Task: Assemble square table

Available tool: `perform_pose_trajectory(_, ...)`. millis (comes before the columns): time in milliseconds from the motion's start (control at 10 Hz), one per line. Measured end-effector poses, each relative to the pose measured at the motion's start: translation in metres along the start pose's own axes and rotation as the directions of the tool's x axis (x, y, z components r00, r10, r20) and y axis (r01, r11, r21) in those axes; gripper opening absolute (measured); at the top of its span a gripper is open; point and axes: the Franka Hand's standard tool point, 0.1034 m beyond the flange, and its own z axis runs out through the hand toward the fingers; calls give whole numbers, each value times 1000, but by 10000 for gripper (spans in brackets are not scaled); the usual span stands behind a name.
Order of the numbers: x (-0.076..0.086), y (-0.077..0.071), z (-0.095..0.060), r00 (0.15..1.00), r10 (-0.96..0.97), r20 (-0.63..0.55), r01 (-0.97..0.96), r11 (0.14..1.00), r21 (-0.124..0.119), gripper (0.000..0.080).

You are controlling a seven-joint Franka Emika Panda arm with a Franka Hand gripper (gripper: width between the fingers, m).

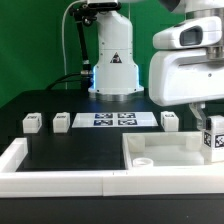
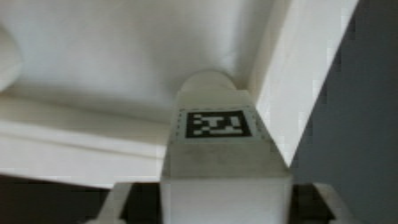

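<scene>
The square tabletop (image 1: pixel 165 150) is a white slab lying at the exterior view's lower right, with a round socket (image 1: pixel 143 160) near its left corner. My gripper (image 1: pixel 207 120) is shut on a white tagged leg (image 1: pixel 212 140) and holds it upright over the slab's right end. In the wrist view the leg (image 2: pixel 217 125) runs out from between my fingers (image 2: pixel 135 204), its tag facing the camera, with the tabletop (image 2: pixel 89 110) behind it. Three more leg blocks (image 1: pixel 33 122) (image 1: pixel 61 122) (image 1: pixel 169 120) lie on the black table further back.
The marker board (image 1: pixel 112 119) lies flat in front of the robot base (image 1: pixel 115 70). The long white U-shaped border wall (image 1: pixel 60 181) runs along the front and the exterior view's left side, against the tabletop.
</scene>
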Motion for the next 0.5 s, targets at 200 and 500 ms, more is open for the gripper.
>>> perform_pose_trajectory(200, 0, 0, 1, 965, 260, -13, -260, 966, 1, 292)
perform_pose_trajectory(500, 0, 2, 2, 792, 609, -28, -609, 793, 17, 292)
